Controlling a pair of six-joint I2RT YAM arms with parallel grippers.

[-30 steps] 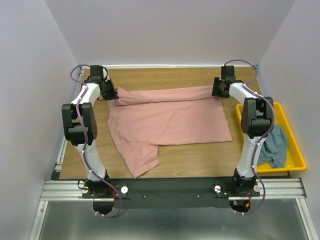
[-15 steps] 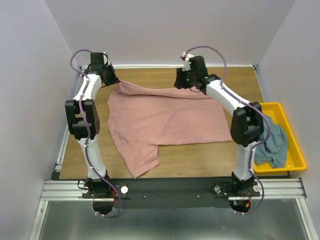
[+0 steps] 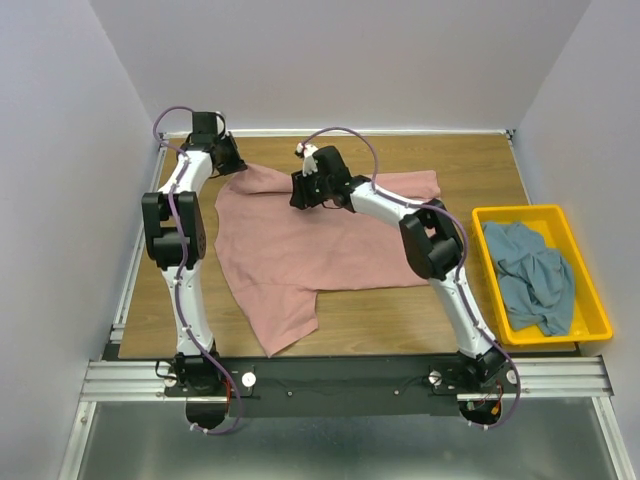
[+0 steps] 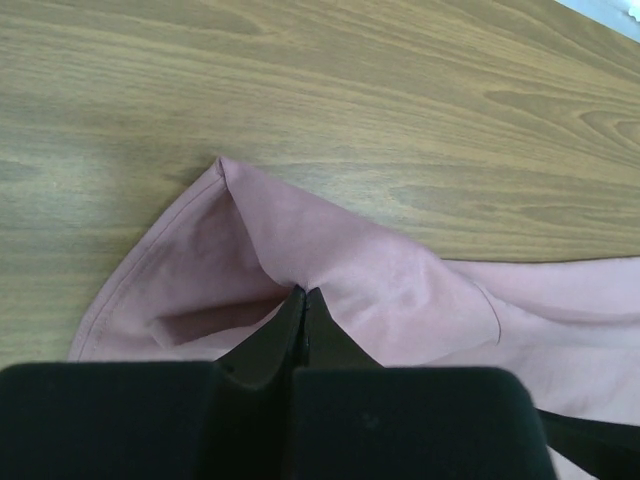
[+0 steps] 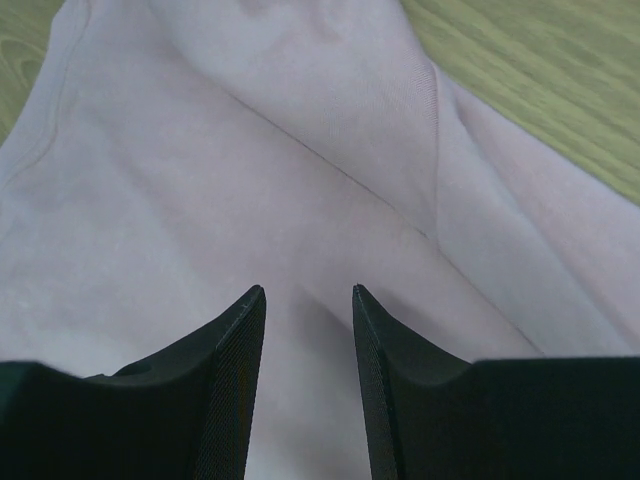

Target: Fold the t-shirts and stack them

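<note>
Wood-grain brown covers the counter [image 3: 400, 315], boxed in by pale grey walls [image 3: 340, 60], with a metal rail [image 3: 130, 378] along its near edge. The dusty-pink t-shirt [image 3: 320, 245] lies spread mid-counter. The left jaws are pinched together on its far left corner, while the right jaws stand apart over its cloth. The blue-grey t-shirt [image 3: 535, 275] lies crumpled in a yellow bin [image 3: 600, 325] at the right.

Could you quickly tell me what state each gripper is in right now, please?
Left gripper: closed, pinching a fold of the pink t-shirt.
Right gripper: open, holding nothing, above the same shirt.
</note>
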